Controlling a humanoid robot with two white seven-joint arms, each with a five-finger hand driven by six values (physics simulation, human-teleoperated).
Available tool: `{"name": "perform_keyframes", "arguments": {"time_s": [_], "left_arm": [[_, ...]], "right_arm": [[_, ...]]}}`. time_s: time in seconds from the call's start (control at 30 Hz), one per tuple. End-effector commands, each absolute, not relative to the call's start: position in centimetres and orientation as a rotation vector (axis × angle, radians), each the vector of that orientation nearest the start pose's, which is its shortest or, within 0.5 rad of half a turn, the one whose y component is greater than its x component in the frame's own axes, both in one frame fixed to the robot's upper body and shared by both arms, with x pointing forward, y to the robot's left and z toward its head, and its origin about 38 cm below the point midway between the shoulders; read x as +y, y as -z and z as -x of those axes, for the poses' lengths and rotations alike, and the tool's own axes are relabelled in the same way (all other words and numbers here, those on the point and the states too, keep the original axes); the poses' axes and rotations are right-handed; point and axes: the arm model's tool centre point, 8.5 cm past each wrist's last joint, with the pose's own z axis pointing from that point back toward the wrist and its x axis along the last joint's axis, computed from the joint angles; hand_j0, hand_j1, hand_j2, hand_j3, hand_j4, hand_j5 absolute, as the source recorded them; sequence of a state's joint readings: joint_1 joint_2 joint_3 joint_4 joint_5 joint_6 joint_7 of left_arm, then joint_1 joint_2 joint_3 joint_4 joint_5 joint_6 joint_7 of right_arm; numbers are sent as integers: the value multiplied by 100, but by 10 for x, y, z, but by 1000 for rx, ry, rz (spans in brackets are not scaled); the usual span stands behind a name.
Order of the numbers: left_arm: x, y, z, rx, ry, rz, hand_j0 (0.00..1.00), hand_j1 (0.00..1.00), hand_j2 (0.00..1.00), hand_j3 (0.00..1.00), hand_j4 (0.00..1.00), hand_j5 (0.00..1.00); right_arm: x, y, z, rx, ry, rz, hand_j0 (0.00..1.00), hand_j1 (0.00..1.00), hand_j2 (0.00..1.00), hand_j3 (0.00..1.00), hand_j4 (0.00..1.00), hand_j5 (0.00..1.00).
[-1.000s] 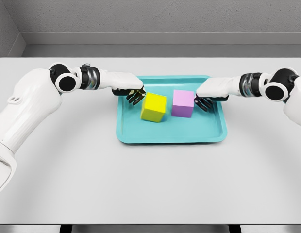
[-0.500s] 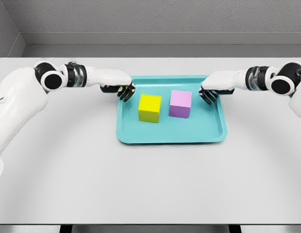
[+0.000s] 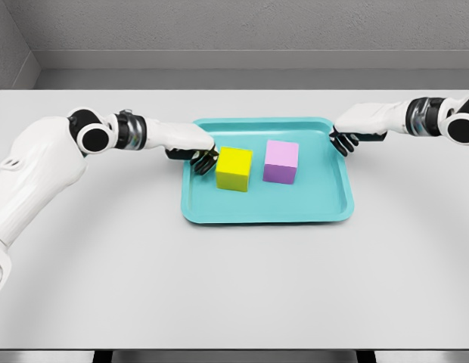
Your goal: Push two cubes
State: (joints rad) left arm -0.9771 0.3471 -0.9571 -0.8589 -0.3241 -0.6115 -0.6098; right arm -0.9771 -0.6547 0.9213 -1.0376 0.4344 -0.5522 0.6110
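On the teal tray [image 3: 219, 215], the left hand [image 3: 195, 150] has curled, empty fingers touching the yellow cube [image 3: 234, 168]; the purple cube [image 3: 281, 161] sits beside it. The right hand [image 3: 354, 130], curled and empty, is at the tray's right rim.

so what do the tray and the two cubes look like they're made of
Teal tray: looks like smooth moulded plastic, with a rounded raised rim and a soft sheen. Yellow cube and purple cube: flat, even colour with crisp edges and no grain, maybe matte plastic or painted wood; a simulator render leaves that open.

No legible text or markings
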Motion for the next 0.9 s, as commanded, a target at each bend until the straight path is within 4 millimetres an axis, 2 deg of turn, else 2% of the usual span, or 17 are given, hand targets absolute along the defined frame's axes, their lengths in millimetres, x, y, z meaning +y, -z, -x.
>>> {"name": "perform_keyframes", "arguments": {"time_s": [0.0, 0.13, 0.3, 0.4, 0.47, 0.7, 0.73, 0.77, 0.83, 0.87], "left_arm": [[159, -155, -517, -1286, 2119, -55, 13, 13, 13, 13, 13, 13], [160, -154, -517, -1281, 2115, -54, 13, 13, 13, 13, 13, 13], [151, -152, -517, -1281, 2127, -47, 13, 13, 13, 13, 13, 13], [149, -151, -516, -1279, 2134, -47, 13, 13, 13, 13, 13, 13], [149, -150, -517, -1272, 2136, -50, 13, 13, 13, 13, 13, 13], [143, -149, -517, -1273, 2142, -46, 13, 13, 13, 13, 13, 13], [152, -153, -520, -1269, 2136, -65, 14, 14, 14, 14, 14, 14], [177, -160, -524, -1250, 2110, -104, 14, 14, 14, 14, 14, 14], [230, -187, -526, -1308, 1986, -121, 14, 14, 14, 14, 14, 14], [225, -203, -515, -1365, 2030, -114, 14, 14, 14, 14, 14, 14]], "right_arm": [[-294, -201, -513, -1078, -2134, 413, 20, 20, 20, 20, 20, 20], [-299, -203, -511, -1079, -2147, 414, 19, 19, 19, 19, 19, 19], [-292, -205, -512, -1093, -2161, 408, 19, 19, 19, 19, 19, 19], [-261, -218, -523, -1133, -2202, 435, 19, 19, 19, 19, 19, 19], [-253, -219, -531, -1135, -2192, 435, 19, 19, 19, 19, 19, 19], [-228, -219, -537, -1159, -2208, 420, 19, 19, 19, 19, 19, 19], [-226, -222, -538, -1166, -2210, 424, 19, 19, 19, 19, 19, 19], [-222, -221, -538, -1168, -2214, 419, 19, 19, 19, 19, 19, 19], [-213, -217, -541, -1161, -2222, 414, 19, 19, 19, 19, 19, 19], [-210, -218, -542, -1163, -2225, 416, 19, 19, 19, 19, 19, 19]]}}
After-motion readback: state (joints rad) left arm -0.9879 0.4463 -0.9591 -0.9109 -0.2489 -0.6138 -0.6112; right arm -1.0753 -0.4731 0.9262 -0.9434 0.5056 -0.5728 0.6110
